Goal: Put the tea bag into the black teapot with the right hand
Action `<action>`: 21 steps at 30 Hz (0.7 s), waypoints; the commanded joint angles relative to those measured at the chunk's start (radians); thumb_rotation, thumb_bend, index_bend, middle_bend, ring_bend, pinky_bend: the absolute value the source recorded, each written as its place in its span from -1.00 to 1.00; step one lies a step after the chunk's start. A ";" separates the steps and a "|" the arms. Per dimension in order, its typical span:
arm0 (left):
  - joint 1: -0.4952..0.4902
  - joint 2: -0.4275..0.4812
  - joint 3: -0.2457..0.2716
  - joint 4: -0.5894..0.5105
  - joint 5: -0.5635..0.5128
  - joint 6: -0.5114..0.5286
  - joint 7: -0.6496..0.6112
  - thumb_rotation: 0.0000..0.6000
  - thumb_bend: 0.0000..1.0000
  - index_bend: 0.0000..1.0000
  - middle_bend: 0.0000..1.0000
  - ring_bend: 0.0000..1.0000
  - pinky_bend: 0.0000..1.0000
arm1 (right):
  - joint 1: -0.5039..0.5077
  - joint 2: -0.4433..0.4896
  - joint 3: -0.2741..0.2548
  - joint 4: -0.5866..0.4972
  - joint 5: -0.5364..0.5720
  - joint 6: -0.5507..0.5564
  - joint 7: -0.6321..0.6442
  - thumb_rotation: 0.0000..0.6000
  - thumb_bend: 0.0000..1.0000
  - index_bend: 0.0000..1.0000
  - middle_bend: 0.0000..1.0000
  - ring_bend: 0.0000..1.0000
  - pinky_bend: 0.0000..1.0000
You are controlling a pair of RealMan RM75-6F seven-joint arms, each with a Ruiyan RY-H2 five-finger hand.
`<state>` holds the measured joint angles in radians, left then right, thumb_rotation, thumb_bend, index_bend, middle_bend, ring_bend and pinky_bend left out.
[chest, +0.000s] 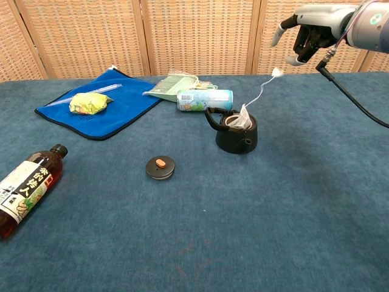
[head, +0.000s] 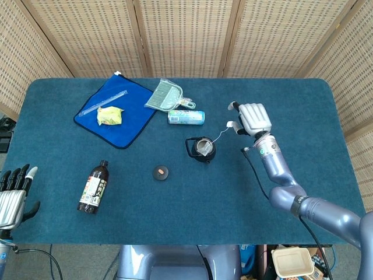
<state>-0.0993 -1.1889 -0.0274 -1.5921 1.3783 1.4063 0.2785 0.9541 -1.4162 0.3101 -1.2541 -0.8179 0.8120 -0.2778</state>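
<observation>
tea bag point(chest: 241, 118) in black teapot point(chest: 236, 135)

Small black teapot point(head: 202, 150) sits mid blue-carpeted tabletop point(head: 175, 192) w/ white tea bag point(head: 203, 146) inside, string trailing right. Grey right hand point(head: 252, 118) hovers beside, fingers point(head: 233, 106) spread, apart from string. Left hand point(head: 13, 195) at tabletop's near-left edge.
</observation>
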 commanded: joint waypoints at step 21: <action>-0.005 0.026 -0.017 -0.025 0.002 0.021 0.018 1.00 -0.30 -1.00 -1.00 -1.00 -1.00 | -0.008 0.193 -0.104 -0.290 -0.110 -0.207 0.048 1.00 0.35 -0.54 1.00 1.00 1.00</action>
<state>-0.1037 -1.1646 -0.0429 -1.6162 1.3806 1.4262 0.2956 0.9447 -1.2396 0.2238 -1.5207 -0.9121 0.6250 -0.2372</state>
